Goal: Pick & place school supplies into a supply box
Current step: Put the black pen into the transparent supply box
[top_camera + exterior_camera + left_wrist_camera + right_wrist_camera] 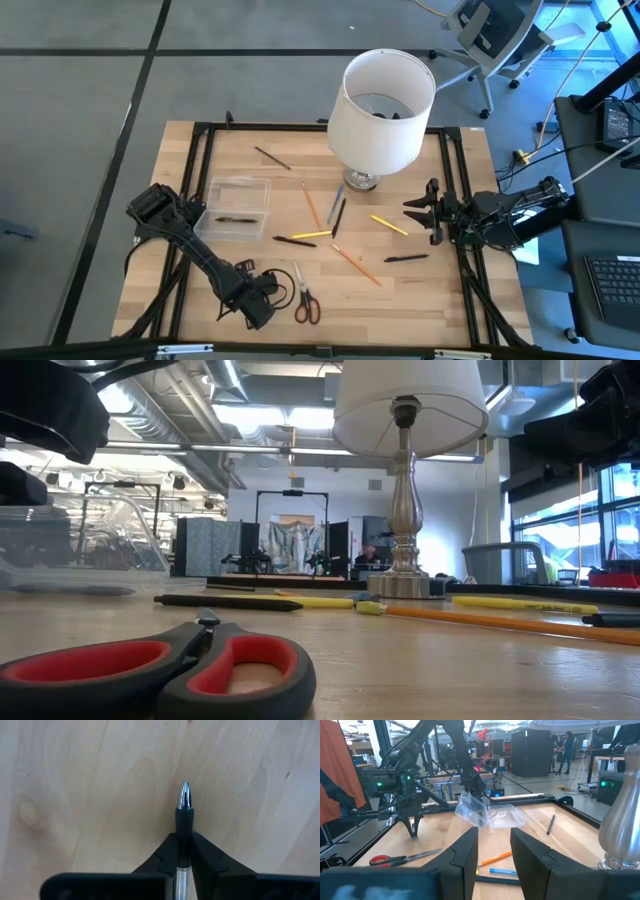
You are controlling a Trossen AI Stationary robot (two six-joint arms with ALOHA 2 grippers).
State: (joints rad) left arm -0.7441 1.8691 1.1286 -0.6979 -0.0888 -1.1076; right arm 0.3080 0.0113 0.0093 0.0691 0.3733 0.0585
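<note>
My left gripper (258, 298) is near the table's front edge, just left of the red-handled scissors (305, 303), and is shut on a black pen with a silver tip (184, 802). My right gripper (425, 212) hovers open at the table's right side, touching nothing. The clear supply box (236, 207) rests on its base on the left half, with one dark pen inside. Several pencils and pens lie flat mid-table: a yellow one (388, 225), an orange one (357, 264), a black one (405, 258). My left gripper pinches the pen between its two fingers (210, 862), on the black grip section. The fingers point down at the table from above, and the pen lies across them, roughly level with the table, with its silver tip pointing out sideways. Whether the tip touches the table, I cannot tell.
A lamp with a large white shade (385, 100) stands on a metal base (360, 180) at the table's far middle. A black frame (200, 160) borders the tabletop. A dark pencil (271, 157) lies beyond the box. Pencils and a black pen lie between the scissors and my right gripper.
</note>
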